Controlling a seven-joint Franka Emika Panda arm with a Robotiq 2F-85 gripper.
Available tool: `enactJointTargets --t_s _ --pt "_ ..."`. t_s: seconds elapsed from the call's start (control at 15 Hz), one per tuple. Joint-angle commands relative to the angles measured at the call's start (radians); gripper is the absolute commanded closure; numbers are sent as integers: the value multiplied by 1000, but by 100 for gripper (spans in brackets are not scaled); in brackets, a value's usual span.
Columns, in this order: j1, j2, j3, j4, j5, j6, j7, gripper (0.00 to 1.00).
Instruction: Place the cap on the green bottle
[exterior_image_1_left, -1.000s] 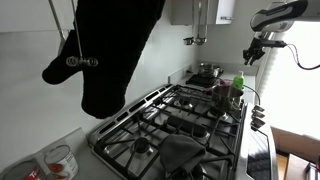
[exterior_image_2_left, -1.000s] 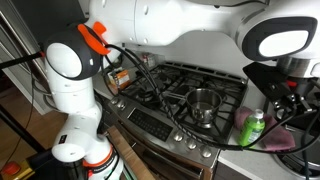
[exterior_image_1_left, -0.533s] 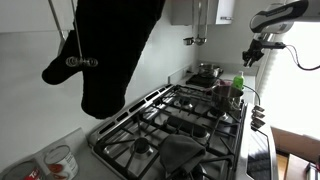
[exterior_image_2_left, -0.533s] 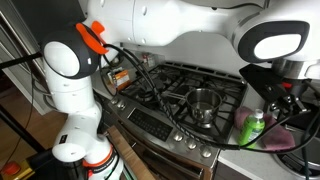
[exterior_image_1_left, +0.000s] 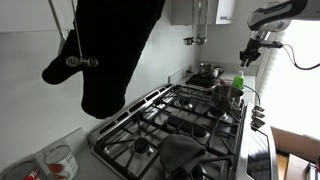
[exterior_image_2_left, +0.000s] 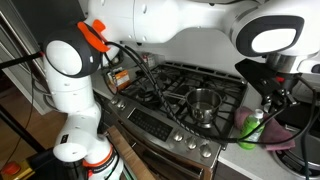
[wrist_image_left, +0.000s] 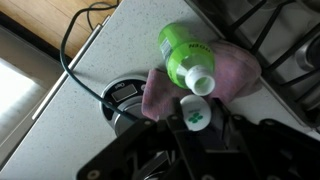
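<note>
While the gripper (wrist_image_left: 196, 130) pinches the white cap (wrist_image_left: 195, 112) between its fingers, the green bottle (wrist_image_left: 184, 48) stands upright against a pink cloth (wrist_image_left: 242, 72) beside the stove (exterior_image_1_left: 190, 118) — below the gripper, apart from it, neck uncapped.

In the wrist view, the green bottle (wrist_image_left: 182, 50) covers the middle of the pink cloth (wrist_image_left: 243, 72) behind it. The cloth covers part of the round black object (wrist_image_left: 122, 98) beside the bottle, and the gripper (wrist_image_left: 196, 122), closed on the white cap (wrist_image_left: 195, 112) just off the bottle's mouth, is a dark blur cut off by the bottom edge. In an exterior view the gripper (exterior_image_2_left: 270, 98) is above the bottle's (exterior_image_2_left: 251, 126) top, and in an exterior view the cap above the bottle (exterior_image_1_left: 238, 83) is too small to make out.
</note>
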Motion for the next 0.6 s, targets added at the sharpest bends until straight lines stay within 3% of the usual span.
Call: enactJointTargets --t_s 0.0,0.53 --pt "21 16 -27 29 9 -93 -1 92" --pt "28 37 -29 47 16 -121 -19 92"
